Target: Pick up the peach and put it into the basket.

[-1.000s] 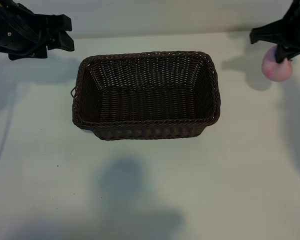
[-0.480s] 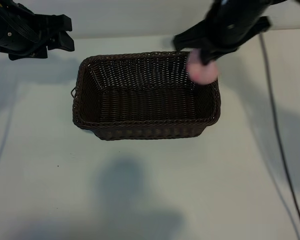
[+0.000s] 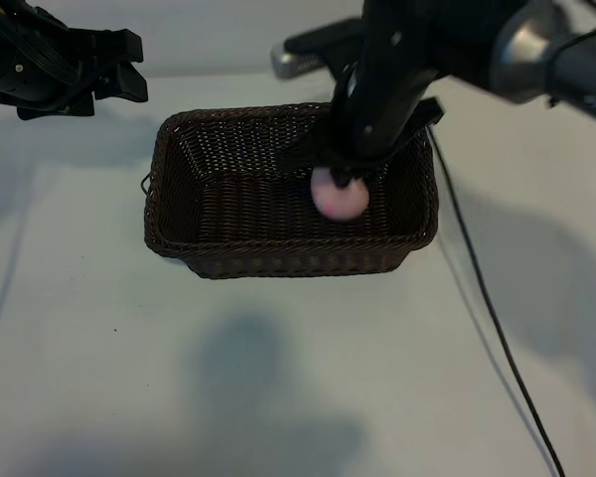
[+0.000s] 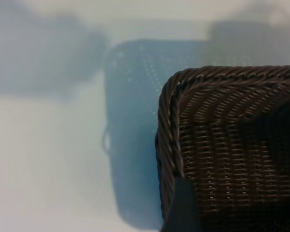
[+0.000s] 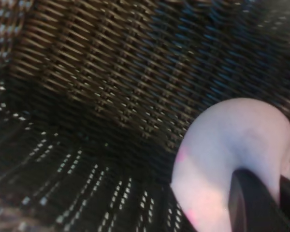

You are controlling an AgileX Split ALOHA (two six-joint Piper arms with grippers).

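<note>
The pink peach hangs inside the dark brown wicker basket, right of its middle and just above the floor. My right gripper reaches down from the back and is shut on the peach's top. In the right wrist view the peach fills the corner, with a dark finger pressed on it and the basket's woven wall behind. My left gripper is parked at the back left, open and holding nothing. The left wrist view shows a corner of the basket's rim.
A black cable trails from the right arm across the white table, right of the basket. A small loop sticks out from the basket's left side.
My right arm has carried the peach from the table's far right edge leftward over the basket rim and down into the basket. The left arm has not moved.
</note>
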